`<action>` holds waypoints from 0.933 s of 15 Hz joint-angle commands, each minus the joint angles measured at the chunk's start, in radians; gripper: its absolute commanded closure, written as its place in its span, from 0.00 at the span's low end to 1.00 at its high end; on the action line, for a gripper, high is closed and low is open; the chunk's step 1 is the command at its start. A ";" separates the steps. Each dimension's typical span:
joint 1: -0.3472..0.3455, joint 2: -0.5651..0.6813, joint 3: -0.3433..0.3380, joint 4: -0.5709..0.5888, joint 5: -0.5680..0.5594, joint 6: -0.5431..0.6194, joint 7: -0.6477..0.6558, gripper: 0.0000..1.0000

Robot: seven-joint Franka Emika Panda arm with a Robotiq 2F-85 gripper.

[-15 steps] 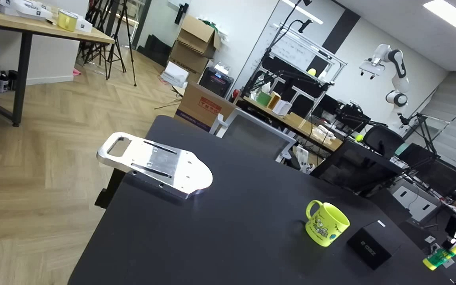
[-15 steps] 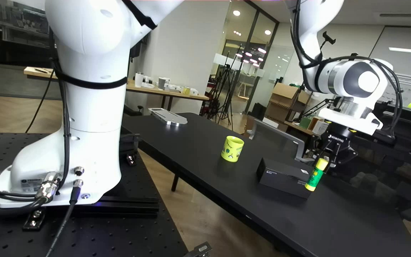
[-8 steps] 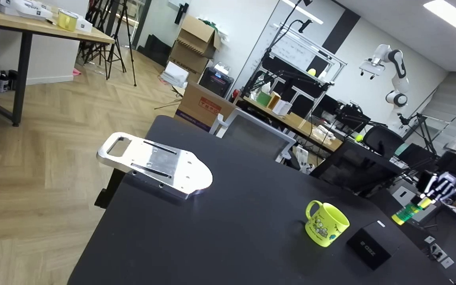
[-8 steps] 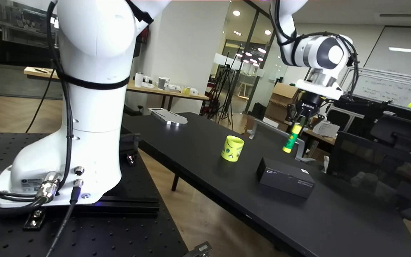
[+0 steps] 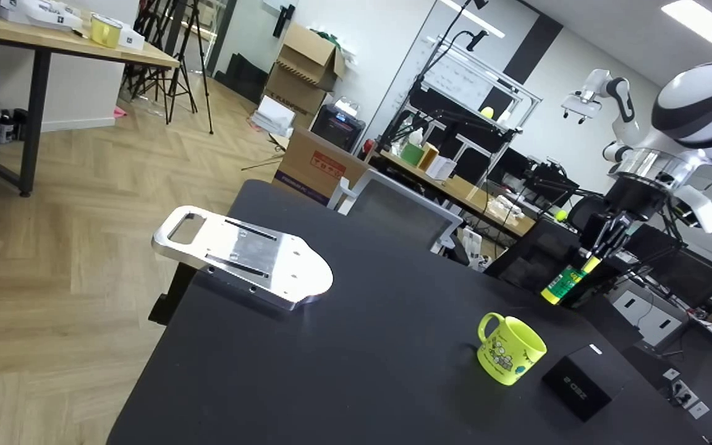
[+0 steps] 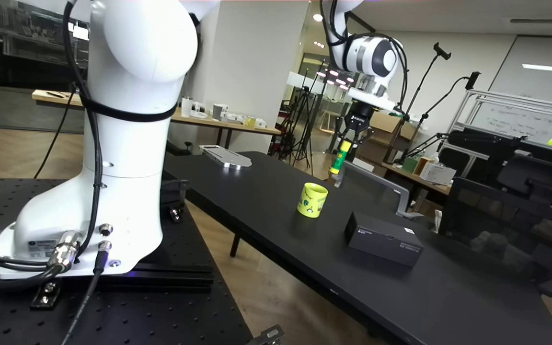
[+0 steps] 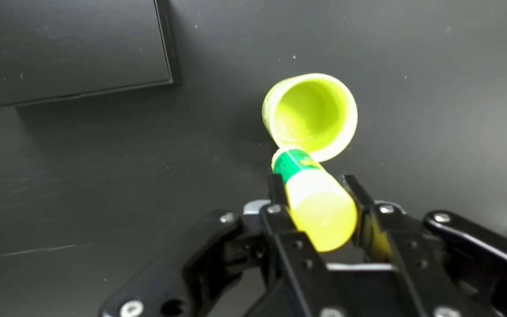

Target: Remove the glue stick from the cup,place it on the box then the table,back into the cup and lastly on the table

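My gripper (image 7: 313, 177) is shut on the glue stick (image 7: 324, 211), a green and yellow tube with a yellow cap. The stick hangs tilted in the air, well above the table, in both exterior views (image 5: 563, 284) (image 6: 340, 155). The yellow-green cup (image 5: 504, 355) stands upright on the black table (image 5: 331, 371). In the wrist view the cup (image 7: 326, 105) is open towards me and nothing shows inside it. The stick's lower end overlaps the cup's rim in that view, but it is apart from it. The black box (image 6: 384, 239) lies on the table beside the cup.
A silver metal plate (image 5: 245, 256) lies at the table's far end from the box. A grey-framed chair (image 6: 376, 184) stands along one table edge. A dark mesh chair (image 6: 511, 230) stands near the box side. The robot base (image 6: 113, 206) is across the table.
My gripper has moved up and across with the glue stick, away from the box's end and towards the cup's side. The cup, box and plate have not moved.
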 commanded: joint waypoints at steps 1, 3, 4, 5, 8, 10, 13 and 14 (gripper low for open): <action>0.003 -0.067 0.017 -0.106 0.014 0.105 0.019 0.91; 0.005 -0.070 0.019 -0.129 0.007 0.122 0.015 0.91; 0.004 -0.068 0.020 -0.137 0.008 0.122 0.011 0.91; 0.003 -0.067 0.019 -0.145 0.008 0.119 0.010 0.91; 0.000 -0.071 0.019 -0.175 0.006 0.106 0.006 0.91; -0.003 -0.067 0.019 -0.189 0.008 0.110 0.004 0.91; -0.004 -0.058 0.019 -0.203 0.006 0.111 0.002 0.91; -0.004 -0.054 0.019 -0.205 0.006 0.108 0.000 0.91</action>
